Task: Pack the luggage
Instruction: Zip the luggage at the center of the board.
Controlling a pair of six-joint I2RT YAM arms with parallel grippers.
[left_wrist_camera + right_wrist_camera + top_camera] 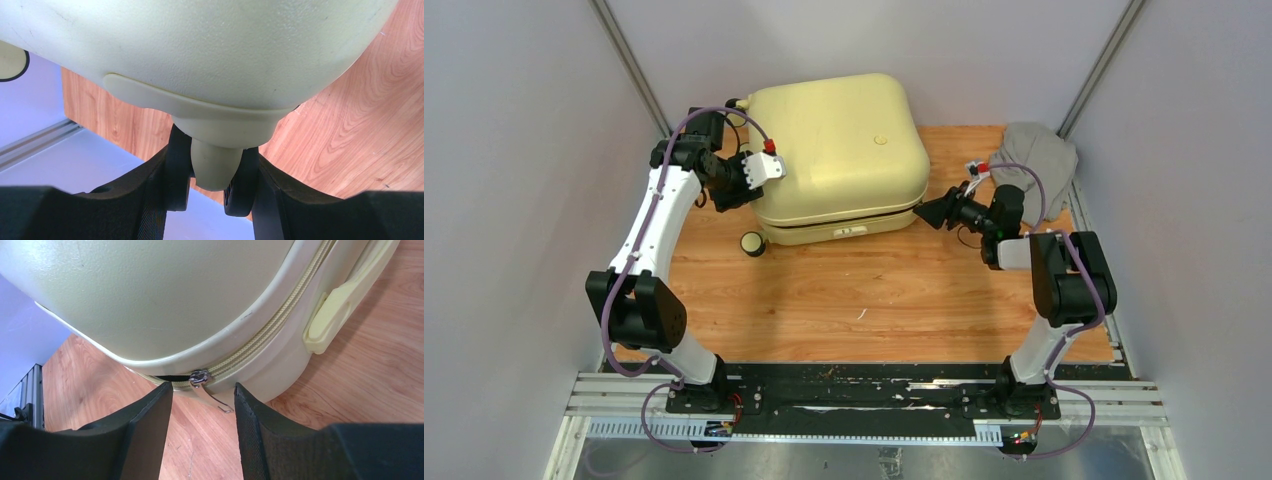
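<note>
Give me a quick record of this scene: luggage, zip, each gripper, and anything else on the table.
luggage: lid down, lying flat on the table, toward the far side
zip: closed on one side of the pull, dark gap on the other
left gripper: shut on a pale knob under the luggage's edge
right gripper: open, a finger on either side of the pull, not gripping it
cloth: grey, bunched at the far right corner, outside the luggage
</note>
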